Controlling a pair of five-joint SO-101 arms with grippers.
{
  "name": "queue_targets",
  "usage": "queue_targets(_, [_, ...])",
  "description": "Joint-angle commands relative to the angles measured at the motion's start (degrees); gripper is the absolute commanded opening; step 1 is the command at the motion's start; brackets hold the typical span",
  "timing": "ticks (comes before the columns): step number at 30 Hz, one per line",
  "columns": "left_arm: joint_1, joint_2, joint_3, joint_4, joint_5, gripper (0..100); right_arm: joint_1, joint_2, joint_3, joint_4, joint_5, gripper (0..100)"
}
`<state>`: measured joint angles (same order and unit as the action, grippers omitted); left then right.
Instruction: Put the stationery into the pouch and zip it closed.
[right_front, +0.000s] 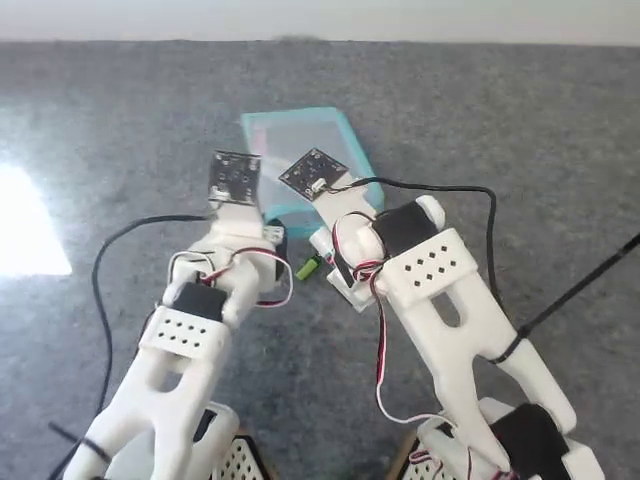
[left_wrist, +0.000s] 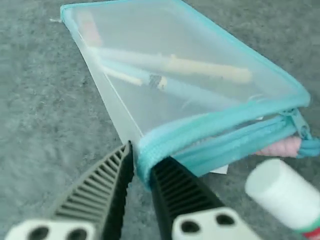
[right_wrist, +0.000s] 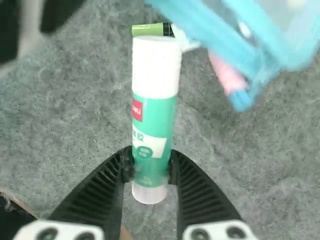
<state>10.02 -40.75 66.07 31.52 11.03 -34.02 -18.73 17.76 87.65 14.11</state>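
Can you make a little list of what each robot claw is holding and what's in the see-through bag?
Left claw: shut on the teal edge of the pouch
Right claw: shut on the glue stick
Pouch: open, pens inside, pink thing at its mouth
Table: grey, a small green thing beyond the glue stick

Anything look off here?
Nothing spilled or damaged. A pink item pokes out of the pouch's open end, so it could block zipping. A green pen-like piece lies on the table outside the pouch.
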Motion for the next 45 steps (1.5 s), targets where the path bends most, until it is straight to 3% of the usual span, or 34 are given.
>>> queue_targets(1, [2.02,-3.25,-0.31,-1.58,0.18,1,-0.4,-0.22,-0.53,-1.01,-0.79,0.8])
queue_targets(11, [2.11,-3.25,-0.48,-1.49,0.0,1,1.8,9.19,-6.95,-2.33,-3.25,0.8])
queue_targets(18, [2.11,-3.25,-0.48,-1.49,-0.09,1,3.65,18.42,-18.55,-2.15,-7.21,0.8])
queue_targets(32, [2.11,-3.34,-0.4,-1.49,-0.09,1,3.56,37.76,-47.74,5.14,-6.95,1.3])
queue_targets(35, [2.11,-3.34,-0.4,-1.49,-0.09,1,3.03,41.1,-50.46,5.05,-6.77,7.0])
queue_targets(39, [2.02,-3.34,-0.4,-1.49,-0.09,1,1.27,41.71,-52.04,5.14,-7.47,22.5])
queue_targets(45, [1.67,-3.34,-0.57,-1.58,0.0,1,-0.13,34.15,-53.1,5.93,-7.03,22.1])
